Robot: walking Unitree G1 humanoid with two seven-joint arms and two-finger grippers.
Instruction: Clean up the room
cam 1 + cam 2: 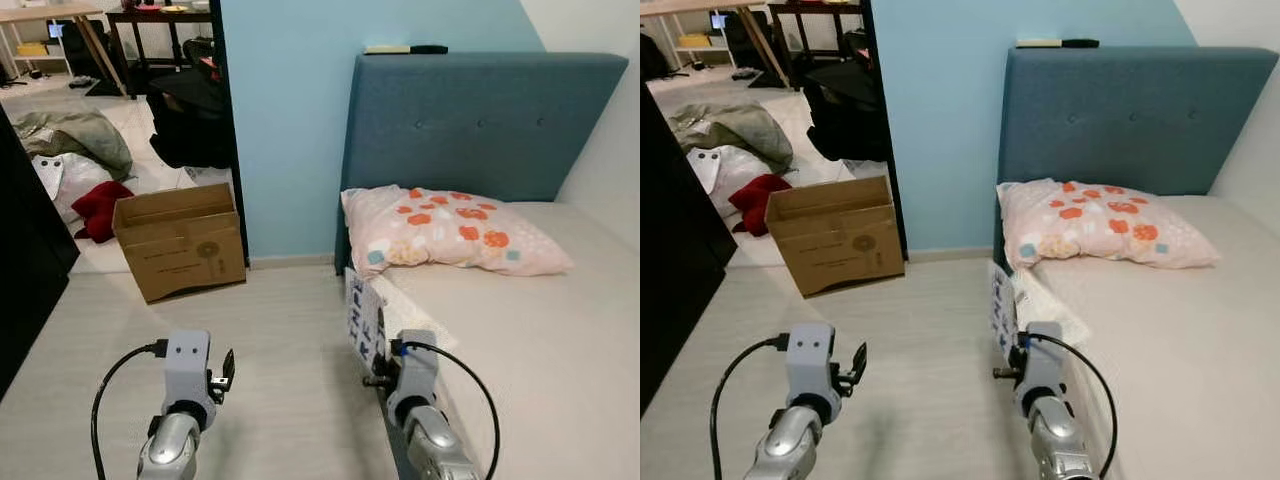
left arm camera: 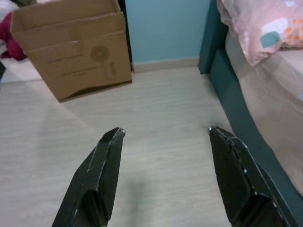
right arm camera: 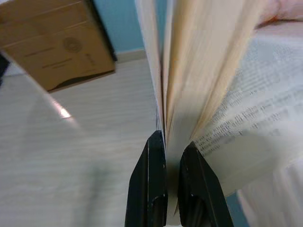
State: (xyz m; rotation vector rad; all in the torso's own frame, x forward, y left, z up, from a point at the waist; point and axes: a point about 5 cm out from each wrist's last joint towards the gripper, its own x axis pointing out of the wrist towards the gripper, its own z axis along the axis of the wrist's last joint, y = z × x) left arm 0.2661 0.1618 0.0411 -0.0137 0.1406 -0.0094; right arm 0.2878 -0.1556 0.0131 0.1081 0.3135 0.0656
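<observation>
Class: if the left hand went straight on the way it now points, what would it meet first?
Probably the bare floor; further on stands the box. The open left hand holds nothing, though depth is unclear.

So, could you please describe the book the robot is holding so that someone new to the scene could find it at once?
Start at the bed with the blue headboard and the flowered pillow. At the bed's near corner, the right pincer is shut on an open book. Unlike the cardboard box standing on the floor, it is held up, pages fanned, showing a blue-and-white cover.
</observation>
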